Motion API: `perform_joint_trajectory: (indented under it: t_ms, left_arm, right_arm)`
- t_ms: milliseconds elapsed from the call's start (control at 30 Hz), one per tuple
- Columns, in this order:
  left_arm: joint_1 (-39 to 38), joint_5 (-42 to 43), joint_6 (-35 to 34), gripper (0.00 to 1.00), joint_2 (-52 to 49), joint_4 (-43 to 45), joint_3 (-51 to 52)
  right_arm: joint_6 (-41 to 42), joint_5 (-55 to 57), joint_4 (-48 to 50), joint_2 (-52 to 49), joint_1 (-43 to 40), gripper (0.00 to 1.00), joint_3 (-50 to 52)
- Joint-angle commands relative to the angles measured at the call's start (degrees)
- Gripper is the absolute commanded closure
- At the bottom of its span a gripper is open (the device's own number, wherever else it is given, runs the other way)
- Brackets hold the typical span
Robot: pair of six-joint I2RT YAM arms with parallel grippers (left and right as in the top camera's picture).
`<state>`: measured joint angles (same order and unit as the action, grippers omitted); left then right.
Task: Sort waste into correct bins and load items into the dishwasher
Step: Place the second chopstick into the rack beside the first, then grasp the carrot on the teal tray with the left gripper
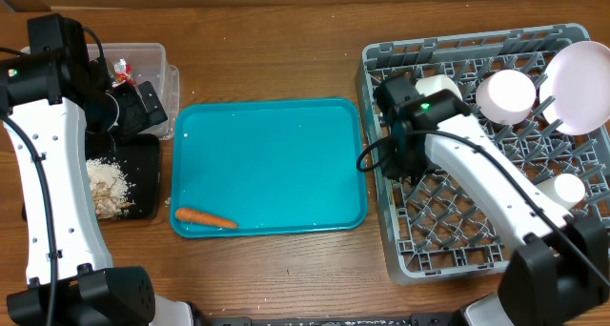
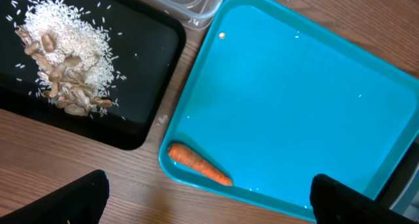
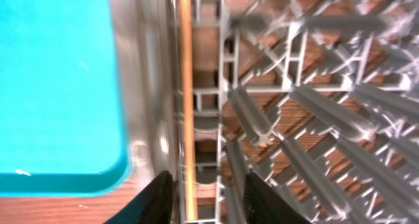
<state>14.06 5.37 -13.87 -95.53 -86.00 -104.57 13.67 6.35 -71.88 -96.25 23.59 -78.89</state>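
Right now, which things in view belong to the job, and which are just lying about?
Job: carrot, rice with scraps, red wrapper, clear tub, black tray, dish rack, plate, bowl, second bowl, cup, chopstick.
Lying about: teal tray, only holding the carrot.

Orange carrot (image 1: 205, 218) — teal tray (image 1: 276, 164) (plain)

The white plate (image 1: 583, 88) is cropped at the overhead's right edge; the dish rack (image 3: 314, 106) blurs in the right wrist view.

Teal tray (image 1: 286, 164) open except carrot (image 1: 205, 218); rack pegs (image 3: 308, 112) hem right claw (image 3: 208, 198).
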Motion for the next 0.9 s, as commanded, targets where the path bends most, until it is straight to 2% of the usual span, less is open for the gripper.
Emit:
perform_joint_trajectory:
  t_ms: [0, 67, 167, 233, 367, 533, 667, 867]
  left_arm:
    - [-2.1, 0.7, -1.0, 0.0, -0.2, -0.5, 0.3]
    - [-4.0, 0.5, -1.4, 0.0, -0.2, -0.9, 0.4]
    - [-7.6, -0.3, -2.0, 0.0, -0.2, -1.4, 1.1]
    - [-10.1, -2.3, -4.9, 0.0, -0.2, -2.2, 2.4]
    - [-15.2, -3.3, -9.5, 0.0, -0.2, -3.4, 8.0]
    - [-19.0, -3.2, -16.1, 0.0, -0.1, -1.6, 19.5]
    - [-19.1, -3.1, -18.9, 0.03, 2.2, -1.0, 26.6]
    - [-19.4, -4.0, -24.3, 0.0, 18.6, 2.3, 37.1]
  right_arm:
    - [2.5, 0.0, -0.9, 6.3, -0.9, 0.59, -5.7]
    - [4.7, 0.0, -0.9, 9.2, -2.3, 0.55, -7.0]
    - [7.1, 0.0, -0.5, 13.8, -5.9, 0.35, -7.1]
    - [7.4, -0.7, -0.8, 16.6, -9.6, 0.21, -7.1]
    - [4.9, -3.7, -1.7, 19.6, -17.3, 0.02, -7.1]
    - [3.9, -5.2, -4.0, 18.8, -25.9, 0.0, -6.7]
    - [3.9, -5.2, -5.2, 16.7, -28.5, 0.0, -6.7]
    - [3.0, -5.2, -6.0, 13.1, -28.7, 0.0, -6.7]
